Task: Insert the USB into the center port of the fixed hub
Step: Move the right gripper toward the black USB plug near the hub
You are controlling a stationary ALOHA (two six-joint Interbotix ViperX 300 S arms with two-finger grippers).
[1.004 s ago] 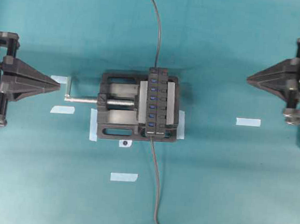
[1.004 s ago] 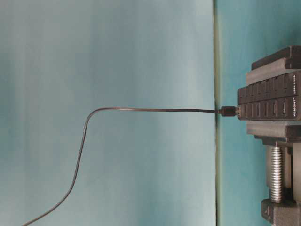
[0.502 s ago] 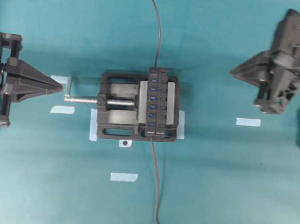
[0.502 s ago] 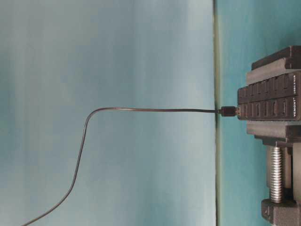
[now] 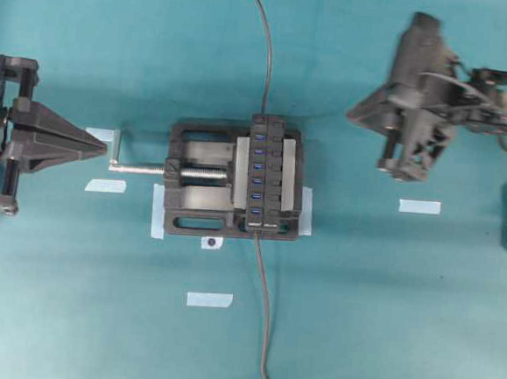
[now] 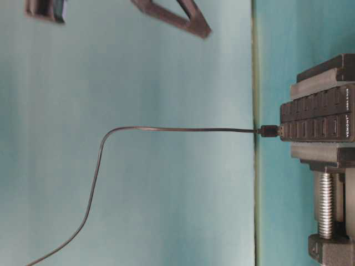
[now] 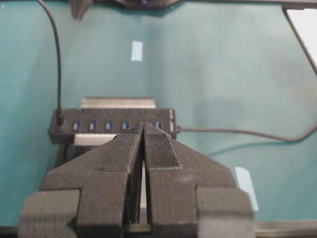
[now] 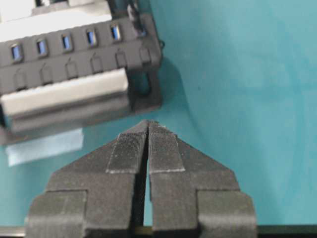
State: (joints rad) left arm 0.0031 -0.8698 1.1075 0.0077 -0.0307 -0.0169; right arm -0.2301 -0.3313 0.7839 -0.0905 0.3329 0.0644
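1 teal table (image 5: 418,325) carries everything here. At its middle sits the black vise (image 5: 191,198), its silver screw (image 5: 141,168) pointing toward the left arm, and its jaws clamp the fixed hub (image 5: 276,178) so that the row of 7 blue slots faces up.

The 2 arms come next in size. The left gripper (image 7: 143,126) hangs high at the table's left edge, aimed along the screw, fingers pressed together on nothing. The right gripper (image 8: 148,124) hovers above the table to the right of the vise, well apart from it and blurred in the overhead view; its pads also meet, with nothing between them.

The hub's own thicker cable (image 5: 261,313) leaves the near end of the bar. The thinner grey lead (image 5: 265,59) runs in from the far side, and the USB (image 7: 59,117) at its tip sits against the hub's far end; whether it is seated in anything there cannot be told.

That plug is likely light, hard and small, while its lead looks limp and springy, so the cable would swing it off line. Taking hold of the plug body itself, across its flat faces, seems best, leaving the metal tip free.

Smallest is the center port (image 5: 258,174), slot 4 of 7, unoccupied.
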